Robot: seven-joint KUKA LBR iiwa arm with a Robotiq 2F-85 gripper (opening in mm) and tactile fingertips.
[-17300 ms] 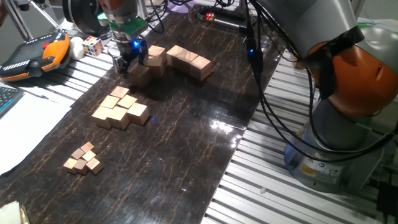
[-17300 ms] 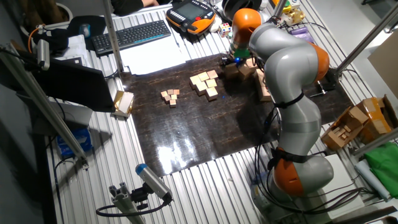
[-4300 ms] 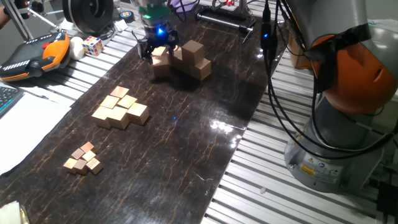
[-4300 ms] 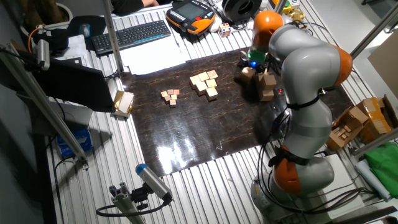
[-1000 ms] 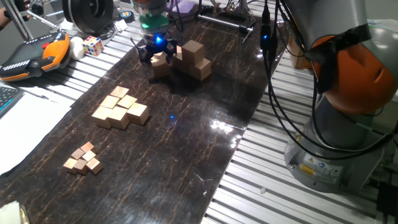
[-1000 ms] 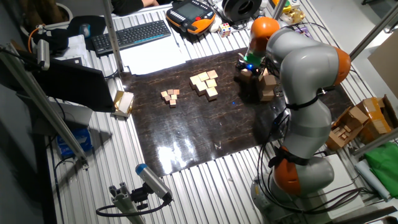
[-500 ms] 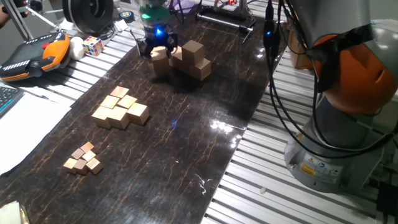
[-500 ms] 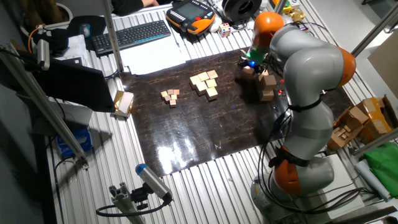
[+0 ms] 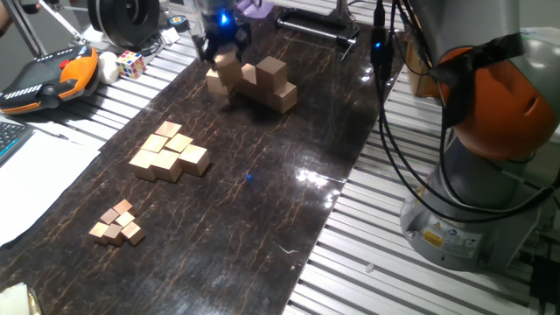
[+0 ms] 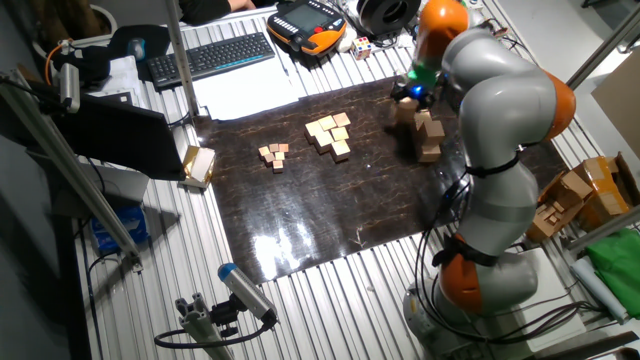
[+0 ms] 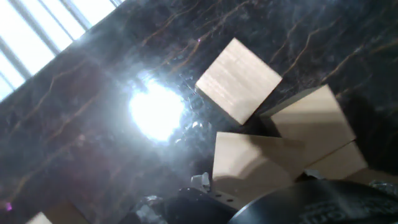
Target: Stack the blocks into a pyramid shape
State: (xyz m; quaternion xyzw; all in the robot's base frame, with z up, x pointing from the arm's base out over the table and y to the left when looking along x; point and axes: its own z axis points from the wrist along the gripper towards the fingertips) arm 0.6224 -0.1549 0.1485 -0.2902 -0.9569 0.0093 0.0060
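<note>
My gripper [image 9: 224,51] hangs at the far end of the dark mat, shut on one large tan block [image 9: 230,63] that it holds above the mat. A second large block [image 9: 215,84] sits just below and to the left of it. To the right stands a stepped stack of large blocks [image 9: 282,94] with one block on top [image 9: 271,68]. In the hand view the held block [image 11: 249,165] fills the lower middle, the loose block [image 11: 239,79] lies beyond it and the stack [image 11: 308,121] is at the right. The other fixed view shows the gripper [image 10: 412,97] beside the stack [image 10: 430,135].
A cluster of medium tan cubes [image 9: 169,150] lies mid-mat and tiny cubes [image 9: 116,222] near the front left. A Rubik's cube [image 9: 131,63] and an orange pendant [image 9: 52,74] lie off the mat at left. The robot base [image 9: 490,149] and cables [image 9: 385,131] stand at right.
The gripper has risen and moved slightly toward the back, lifting the block it holds off the mat, from beside the loose block. The stack at the right has gained a block on top.
</note>
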